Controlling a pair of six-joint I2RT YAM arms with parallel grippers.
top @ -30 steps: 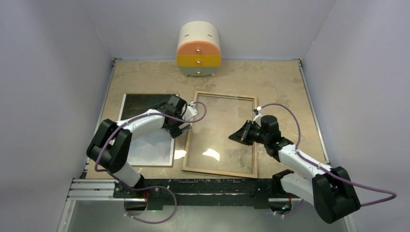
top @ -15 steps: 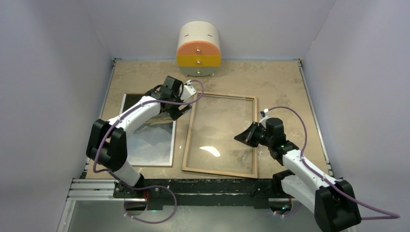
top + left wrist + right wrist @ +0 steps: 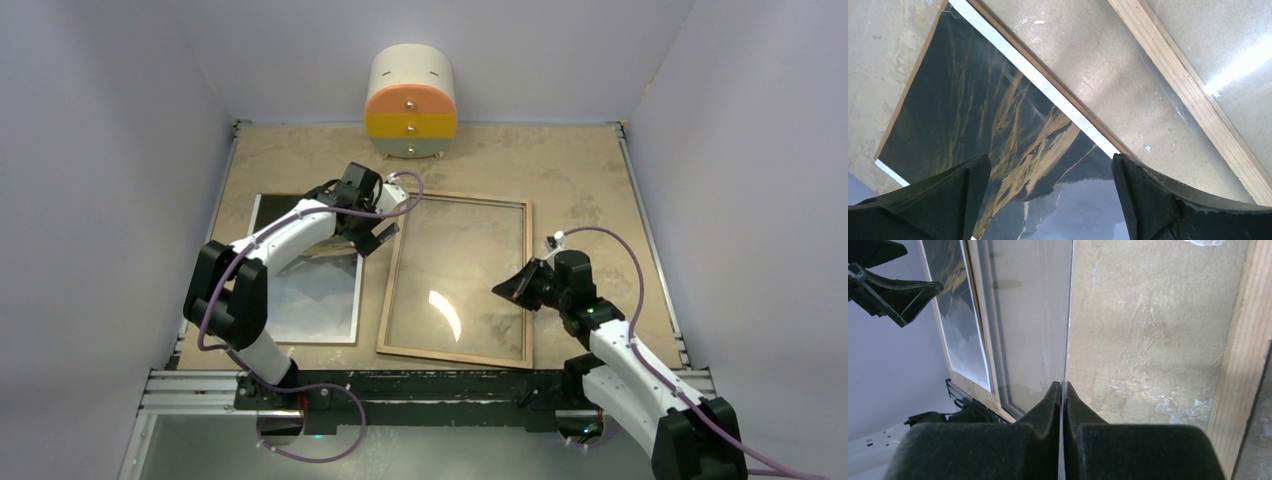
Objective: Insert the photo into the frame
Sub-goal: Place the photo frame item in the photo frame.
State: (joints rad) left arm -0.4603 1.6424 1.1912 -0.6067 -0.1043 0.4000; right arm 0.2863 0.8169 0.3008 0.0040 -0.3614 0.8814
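My left gripper (image 3: 1049,161) hung wide open and held nothing. The photo (image 3: 973,115) lay flat directly beneath it, and the frame (image 3: 1193,95) sat just beyond its right finger. My right gripper (image 3: 1062,386) was pinched tight on the edge of the glass pane (image 3: 1023,315).

The left arm reaches forward with its elbow bent; the left gripper (image 3: 372,233) tilts downward, jaws spread wide, nothing between them; the right arm stretches inward; the right gripper (image 3: 510,289) is closed tight, fingertips pinching the glass pane (image 3: 1043,325) edge.
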